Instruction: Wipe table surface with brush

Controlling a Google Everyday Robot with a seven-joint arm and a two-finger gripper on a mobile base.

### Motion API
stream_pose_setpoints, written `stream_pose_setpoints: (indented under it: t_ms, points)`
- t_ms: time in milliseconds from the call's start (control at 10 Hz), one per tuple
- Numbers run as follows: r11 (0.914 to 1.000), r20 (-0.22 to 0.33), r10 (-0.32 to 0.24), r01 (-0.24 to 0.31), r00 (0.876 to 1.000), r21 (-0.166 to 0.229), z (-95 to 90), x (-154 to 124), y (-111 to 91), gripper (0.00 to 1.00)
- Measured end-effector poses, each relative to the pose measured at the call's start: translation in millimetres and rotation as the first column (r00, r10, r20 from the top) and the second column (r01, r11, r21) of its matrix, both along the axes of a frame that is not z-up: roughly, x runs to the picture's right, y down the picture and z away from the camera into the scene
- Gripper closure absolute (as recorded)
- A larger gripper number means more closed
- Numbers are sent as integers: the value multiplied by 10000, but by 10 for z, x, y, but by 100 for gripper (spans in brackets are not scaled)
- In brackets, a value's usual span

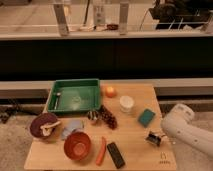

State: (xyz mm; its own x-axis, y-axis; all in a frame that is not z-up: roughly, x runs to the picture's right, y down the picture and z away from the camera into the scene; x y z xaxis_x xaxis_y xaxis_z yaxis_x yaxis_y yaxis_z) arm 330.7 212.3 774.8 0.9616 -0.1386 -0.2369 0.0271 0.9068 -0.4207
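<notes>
Behind the desk (135,150) a dark wall runs under a pale ledge with posts, and gravel lies on the ground around it. Taking the orange bowl (77,145) near the front edge as the landmark: to its left sits a dark maroon bowl (44,125) with a pale utensil in it, and just beside its upper left rim lies a greyish cloth (73,128). Behind it, toward the wall, stands the green tray (73,96). Just to its right lies a carrot (102,150), then a flat black slab (116,154). Further right and back are a dark grape cluster (108,118), a small orange fruit (110,91), a white cup (127,104) and a green sponge (146,117).

Well to the bowl's right, near the desk's right edge, my gripper hangs small and dark above the wood. The gripper (161,139) at the tip of the white arm (190,131) is shut, but I cannot tell whether it pinches the brush.

The risks, as I judge them: if the hold is poor, the brush could slip or tip off the near right edge. A sweep leftward has little bare wood; it would soon strike the slab, carrot or sponge and shove them along. Pressing down too hard could drag the brush unevenly.
</notes>
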Motion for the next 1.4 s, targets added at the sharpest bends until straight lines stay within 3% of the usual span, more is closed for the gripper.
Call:
stream_pose_setpoints:
  t_ms: [200,400,500,700,800,900,1100,1400]
  points:
    - [9991,464,-374,383,9982,-196,270,-350,-62,100]
    - [9957,1176,-825,869,9896,-332,320,-606,-68,100]
    - [9936,1493,-1008,1073,9836,-358,286,-696,-36,100]
    - [9879,1616,-1353,1457,9775,-539,116,-774,213,100]
    - [9840,1589,-1508,1636,9757,-704,3,-808,523,100]
    - [9817,1582,-1581,1724,9747,-809,-55,-825,680,100]
    - [9770,1471,-1694,1857,9745,-1049,-138,-818,855,100]
    - [9822,930,-1507,1597,9842,-990,-356,-493,975,100]
